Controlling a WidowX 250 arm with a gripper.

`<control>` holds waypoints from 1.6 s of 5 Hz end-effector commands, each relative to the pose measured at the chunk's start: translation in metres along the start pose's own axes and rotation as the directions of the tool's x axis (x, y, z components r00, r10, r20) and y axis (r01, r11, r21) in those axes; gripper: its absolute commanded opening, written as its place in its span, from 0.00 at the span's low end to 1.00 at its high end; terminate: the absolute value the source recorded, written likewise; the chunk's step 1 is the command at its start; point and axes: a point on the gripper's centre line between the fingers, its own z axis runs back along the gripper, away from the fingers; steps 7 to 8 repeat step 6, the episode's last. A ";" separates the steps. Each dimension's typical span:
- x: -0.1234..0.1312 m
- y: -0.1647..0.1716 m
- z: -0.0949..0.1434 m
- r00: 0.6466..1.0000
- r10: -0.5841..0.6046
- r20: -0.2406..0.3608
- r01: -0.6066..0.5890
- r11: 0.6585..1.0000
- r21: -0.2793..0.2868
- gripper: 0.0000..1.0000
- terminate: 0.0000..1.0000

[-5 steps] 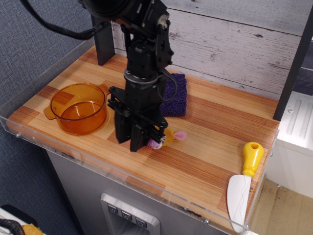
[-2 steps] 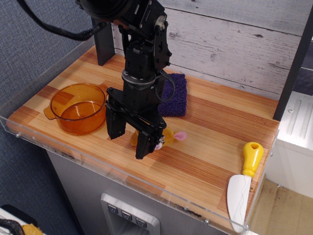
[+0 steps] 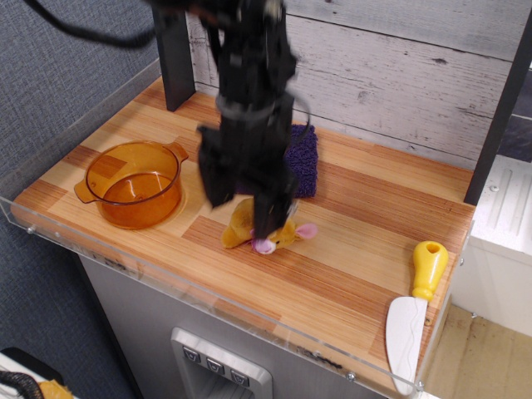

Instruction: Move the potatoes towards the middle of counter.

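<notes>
One arm: black robot arm reaching down from the back of the desk (image 3: 374, 241), blurred in this view.
Fingers (image 3: 243, 199): spread apart, empty, raised just above the stuffed toy, not touching them.
Stuffed toy animal: mustard-yellow plush with pink ears, lying on the wood planks near the middle of the desk, slightly toward the front edge.
Orange pot (image 3: 135, 183): translucent, near the front-left corner, well apart from the stuffed toy.
Purple towel (image 3: 304, 158): behind the stuffed toy toward the back edge, partly hidden by the arm.
Knife (image 3: 414, 312): yellow handle, white blade, at the front-right corner, blade pointing toward the front edge.
</notes>
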 end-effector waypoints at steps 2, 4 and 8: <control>0.030 -0.015 0.097 0.903 -0.124 0.411 0.094 0.991 0.092 1.00 0.00; 0.027 -0.019 0.102 0.899 -0.157 0.409 0.095 0.981 0.167 1.00 0.00; 0.027 -0.019 0.102 0.899 -0.157 0.409 0.095 0.981 0.167 1.00 1.00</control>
